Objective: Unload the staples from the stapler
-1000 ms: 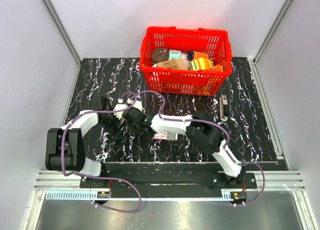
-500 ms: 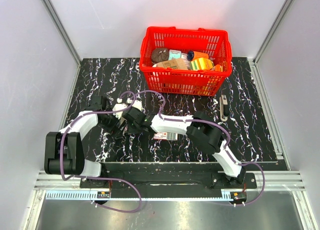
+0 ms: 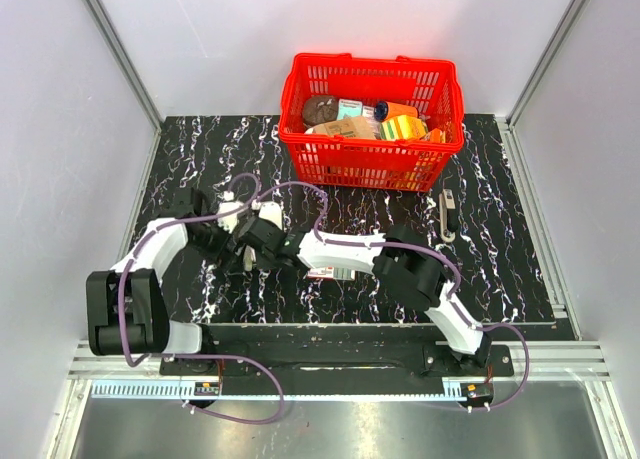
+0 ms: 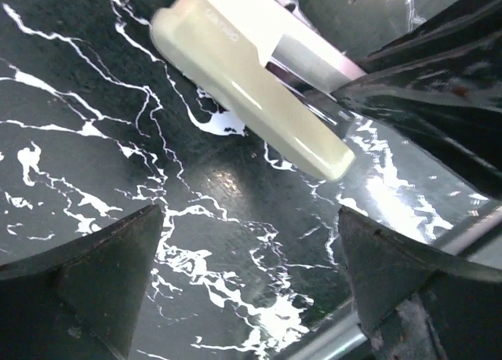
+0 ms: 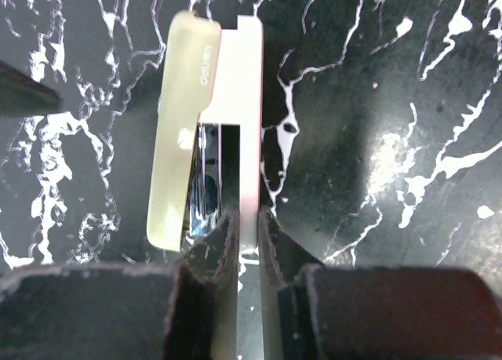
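The stapler (image 5: 177, 132) has a cream top and a white base plate (image 5: 249, 117), and lies on the black marbled table with its top swung away from the base. Between the two shows its shiny metal magazine (image 5: 205, 189); I cannot make out single staples. My right gripper (image 5: 248, 228) is shut on the near end of the base plate. In the left wrist view the stapler (image 4: 249, 89) lies ahead of my left gripper (image 4: 251, 278), which is open, empty and not touching it. From above, the left gripper (image 3: 222, 241) and right gripper (image 3: 262, 243) meet and hide the stapler.
A red basket (image 3: 372, 165) full of groceries stands at the back. A small grey elongated object (image 3: 447, 216) lies to the right of it. A small card (image 3: 325, 271) lies under the right forearm. The table's metal front rail (image 4: 369, 329) runs near the left gripper.
The left gripper has opened a little wider and drawn back to the left, away from the stapler. The right gripper has tightened on the base plate.
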Robot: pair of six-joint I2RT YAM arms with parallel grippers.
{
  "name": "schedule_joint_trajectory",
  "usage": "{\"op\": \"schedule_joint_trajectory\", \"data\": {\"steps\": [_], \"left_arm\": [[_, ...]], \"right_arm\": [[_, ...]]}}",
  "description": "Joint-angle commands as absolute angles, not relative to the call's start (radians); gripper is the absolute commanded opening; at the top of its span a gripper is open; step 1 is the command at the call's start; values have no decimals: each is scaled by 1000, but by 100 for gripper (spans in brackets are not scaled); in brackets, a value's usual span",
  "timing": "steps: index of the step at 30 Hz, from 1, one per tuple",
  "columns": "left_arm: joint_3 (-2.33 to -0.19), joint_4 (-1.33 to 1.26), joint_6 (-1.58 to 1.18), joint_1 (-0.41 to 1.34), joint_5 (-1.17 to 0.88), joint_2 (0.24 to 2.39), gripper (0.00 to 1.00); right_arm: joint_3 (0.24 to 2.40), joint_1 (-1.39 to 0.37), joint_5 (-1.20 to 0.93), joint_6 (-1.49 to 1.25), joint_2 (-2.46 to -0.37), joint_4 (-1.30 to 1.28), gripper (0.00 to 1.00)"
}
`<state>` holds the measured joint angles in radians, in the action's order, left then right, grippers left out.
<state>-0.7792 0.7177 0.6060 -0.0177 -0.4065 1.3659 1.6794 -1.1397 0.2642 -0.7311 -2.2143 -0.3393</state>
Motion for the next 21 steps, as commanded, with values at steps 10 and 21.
{"op": "schedule_joint_trajectory", "data": {"steps": [10, 21], "left_arm": [[-899, 721, 516, -95, -687, 1411, 99], [-828, 505, 419, -6, -419, 1442, 96]], "right_arm": [[1713, -1161, 342, -736, -2217, -376, 9], [1752, -1160, 351, -745, -2220, -374, 7]]}}
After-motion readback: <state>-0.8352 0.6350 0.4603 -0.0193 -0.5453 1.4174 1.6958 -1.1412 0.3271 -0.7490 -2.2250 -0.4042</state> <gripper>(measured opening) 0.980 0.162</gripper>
